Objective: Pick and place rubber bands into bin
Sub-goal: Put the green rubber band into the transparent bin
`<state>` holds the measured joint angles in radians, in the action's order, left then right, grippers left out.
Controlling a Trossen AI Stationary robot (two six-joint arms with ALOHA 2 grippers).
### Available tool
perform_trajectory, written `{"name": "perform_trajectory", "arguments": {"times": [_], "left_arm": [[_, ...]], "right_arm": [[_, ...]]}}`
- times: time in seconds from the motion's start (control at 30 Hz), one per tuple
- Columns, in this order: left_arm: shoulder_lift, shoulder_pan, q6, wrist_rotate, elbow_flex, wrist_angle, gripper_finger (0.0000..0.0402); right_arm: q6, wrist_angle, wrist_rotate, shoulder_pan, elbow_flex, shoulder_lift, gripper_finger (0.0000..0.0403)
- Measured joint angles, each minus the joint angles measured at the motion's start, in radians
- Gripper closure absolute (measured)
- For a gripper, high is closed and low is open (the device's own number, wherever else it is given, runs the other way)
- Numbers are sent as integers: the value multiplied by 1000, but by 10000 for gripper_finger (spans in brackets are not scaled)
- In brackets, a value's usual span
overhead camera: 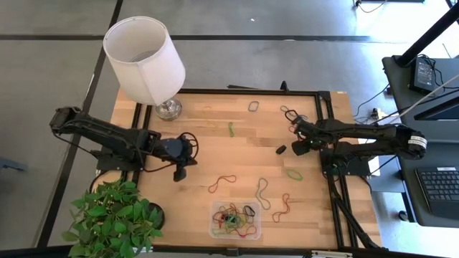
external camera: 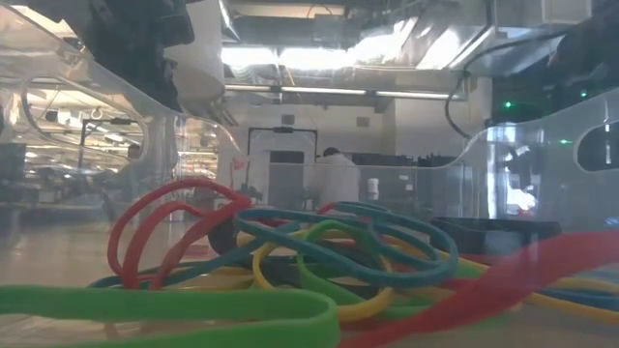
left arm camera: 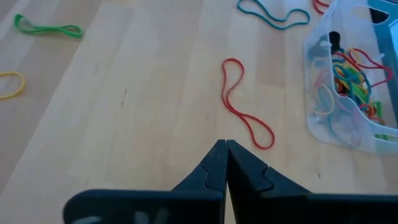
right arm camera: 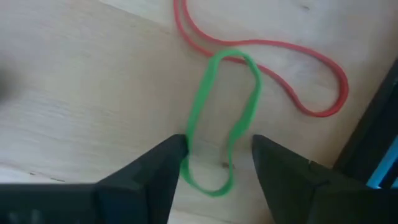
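Lamp [overhead camera: 145, 57], potted plant [overhead camera: 115, 218], keyboard [overhead camera: 437, 184]

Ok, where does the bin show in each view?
High view: the bin sits at the table's front edge, near the middle.
Low view: its clear walls seem to frame the picture, with the piled bands inside.
Left wrist view: right edge.
Right wrist view: not in it.
Shared landmark: the red rubber band beside it.
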<state>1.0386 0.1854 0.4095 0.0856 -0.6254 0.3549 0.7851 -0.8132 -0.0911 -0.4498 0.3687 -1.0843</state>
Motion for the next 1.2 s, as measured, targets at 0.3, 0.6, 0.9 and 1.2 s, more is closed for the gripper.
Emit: {"name": "perform_trajectory", "arguments": {"times": [0.3, 0.6, 0.9, 1.2], "left_arm": [[0, 18, 0, 1, 0, -1, 398], [0, 18, -10, 2, 0, 4, 399], [0, 20, -111, 1, 0, 81, 399], [-30, 21, -298, 3, 0, 114, 400]], "right_arm": [[7, 22, 0, 25, 0, -2, 308], [169, -12, 71, 175, 54, 40, 399], [393, -40, -58, 472, 384, 34, 401], [465, -93, -224, 766, 911, -386, 402]]}}
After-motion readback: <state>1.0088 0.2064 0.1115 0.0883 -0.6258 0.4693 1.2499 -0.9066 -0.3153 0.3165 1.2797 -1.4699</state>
